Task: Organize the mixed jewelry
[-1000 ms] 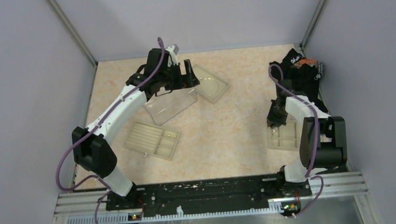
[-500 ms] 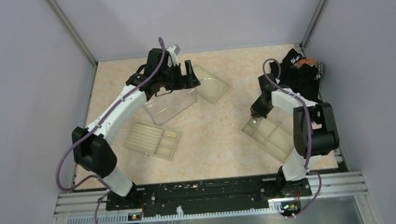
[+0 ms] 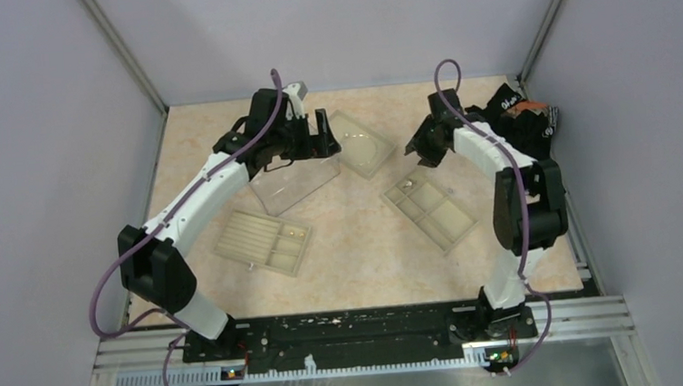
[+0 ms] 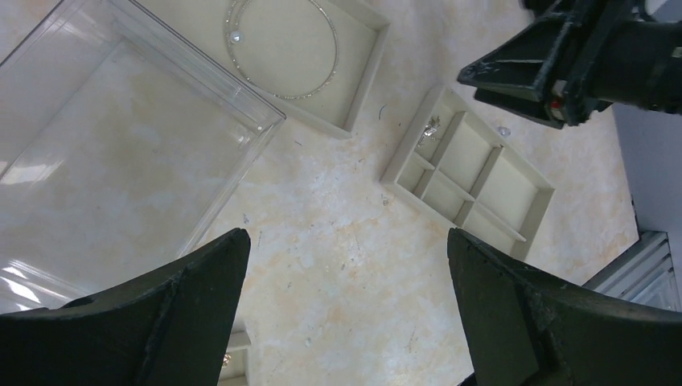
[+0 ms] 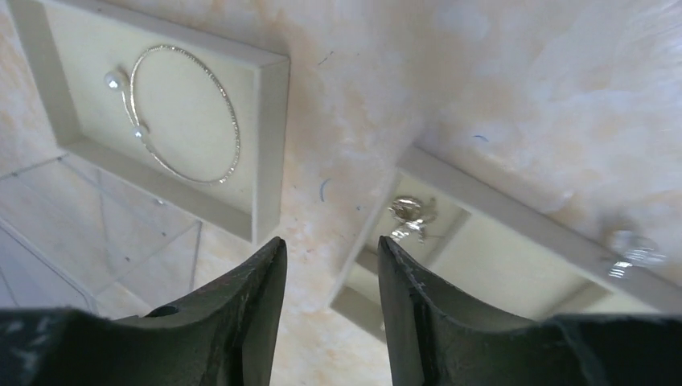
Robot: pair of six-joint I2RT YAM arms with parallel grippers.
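The silvery bangle [image 5: 217,84] already lies flat in the single-well tray [image 5: 269,145], ahead and to the left of your right claw [image 5: 330,241]. One small silvery piece [image 5: 410,217] sits in the corner compartment of the divided tray [image 5: 515,213], just past the claw's tips. Another speck [image 5: 631,248] lies far to its right, seemingly on the bench [image 5: 523,80] against that tray's outer wall. The right claw's fingers stand apart with nothing between them; your left claw [image 4: 346,233], by the clear box [image 4: 121,161], is spread wide and empty. That outside speck looks like your next pick. Centre over it, narrow the gap, descend straight, close gently so it cannot flick away, then release low over an empty compartment.
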